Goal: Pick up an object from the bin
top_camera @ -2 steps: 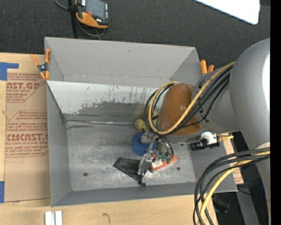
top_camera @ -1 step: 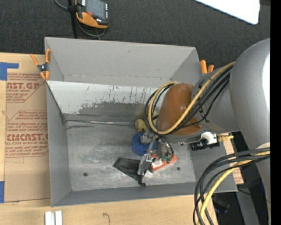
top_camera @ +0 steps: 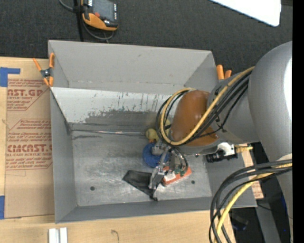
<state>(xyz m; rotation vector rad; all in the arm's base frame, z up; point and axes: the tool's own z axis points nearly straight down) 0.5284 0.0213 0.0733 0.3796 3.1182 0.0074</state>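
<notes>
The arm (top_camera: 270, 104) enters from the right, with its large grey link angled down and to the left. The orange wrist cover (top_camera: 190, 118) is ringed by yellow and black cables (top_camera: 165, 114). The claw (top_camera: 160, 176) hangs below the cover, pointing downward.

A small yellow ball (top_camera: 151, 134) is seen just beside a round blue thing (top_camera: 148, 156). An orange and black gadget (top_camera: 100, 14) is laid on the dark floor (top_camera: 190, 23).
</notes>
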